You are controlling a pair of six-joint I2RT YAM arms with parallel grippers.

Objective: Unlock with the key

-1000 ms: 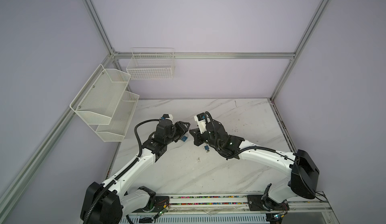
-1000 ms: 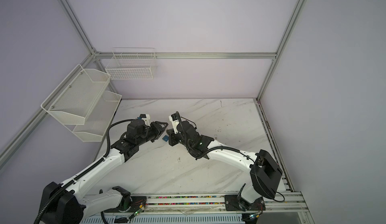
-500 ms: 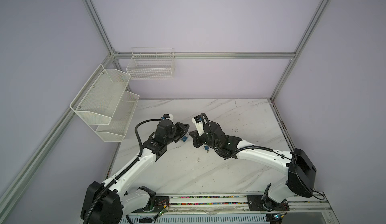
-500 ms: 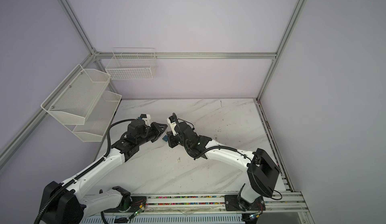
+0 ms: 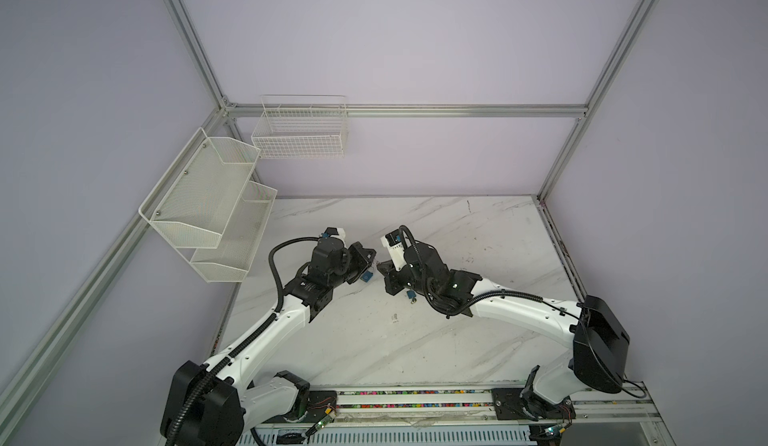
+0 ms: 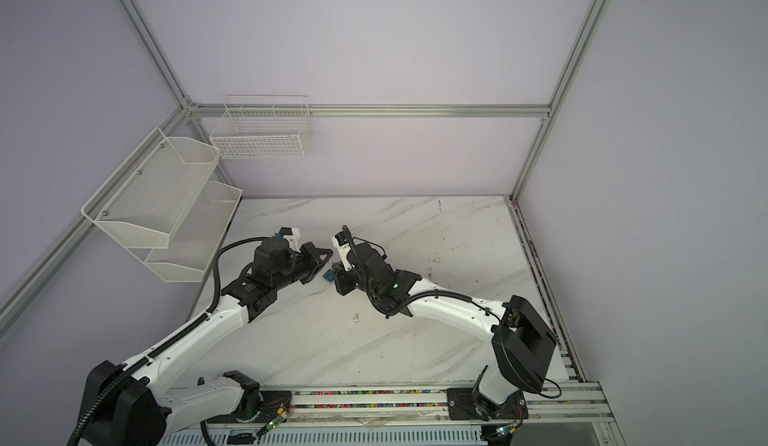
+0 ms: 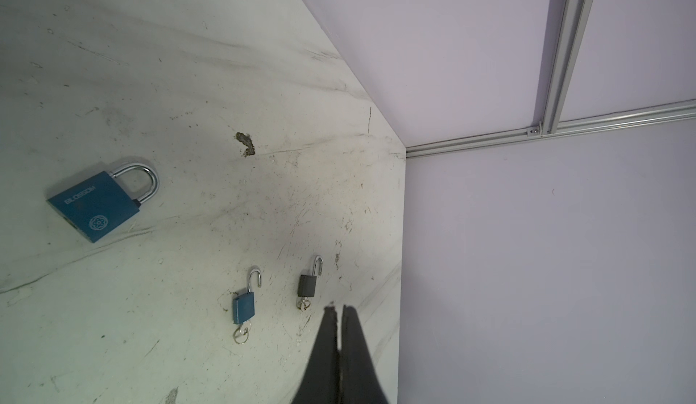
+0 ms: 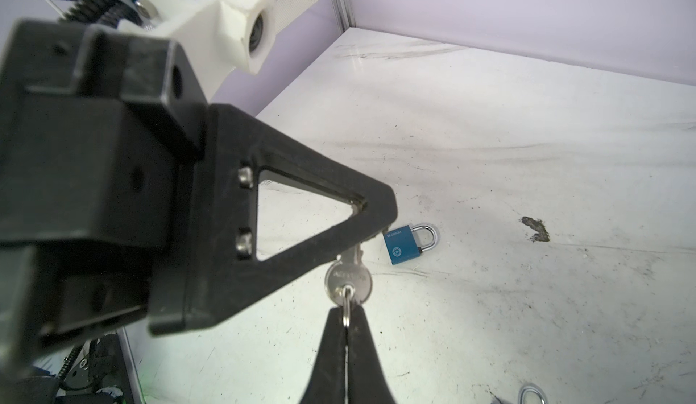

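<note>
Lab cell: aluminium frame (image 5: 415,111), lilac panels (image 5: 415,48)

The large blue padlock (image 7: 94,206) bears the brand word BLOSSOM in white, beside a round flower emblem.

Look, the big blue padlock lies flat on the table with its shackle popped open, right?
Not quite. The big blue padlock does lie flat on the table, but its shackle is shut, with both legs down in the body. The left wrist view shows it.
</note>
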